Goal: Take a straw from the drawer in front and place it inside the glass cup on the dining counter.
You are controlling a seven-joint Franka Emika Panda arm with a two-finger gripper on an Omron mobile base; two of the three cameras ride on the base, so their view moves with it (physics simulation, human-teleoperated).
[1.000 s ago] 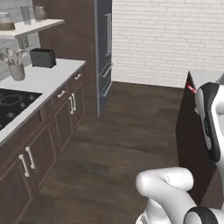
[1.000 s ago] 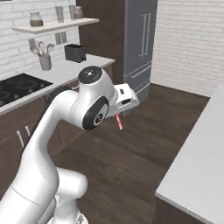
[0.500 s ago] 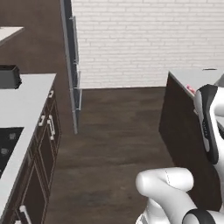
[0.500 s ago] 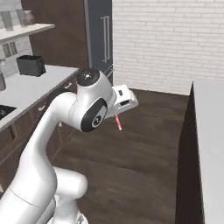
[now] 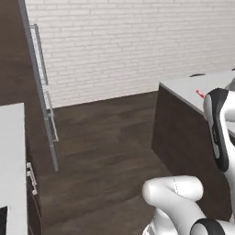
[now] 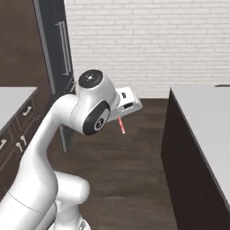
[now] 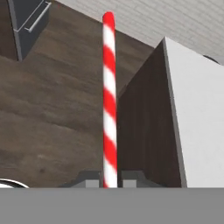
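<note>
Red-and-white straw [image 7: 109, 96] sits pinched between the closed gripper [image 7: 109, 178] fingertips; swinging toward the dining counter [image 6: 204, 117] could knock it askew.

A home kitchen: a white-painted brick wall [image 5: 137, 41] runs across twelve o'clock above a dark plank floor [image 5: 101, 151]. At nine o'clock stands a tall grey refrigerator [image 6: 56, 54] with bar handles beside dark brown cabinets [image 6: 18, 130] under a pale worktop [image 5: 11, 156]; at three o'clock, the white-topped dining counter [image 6: 206, 121].
</note>
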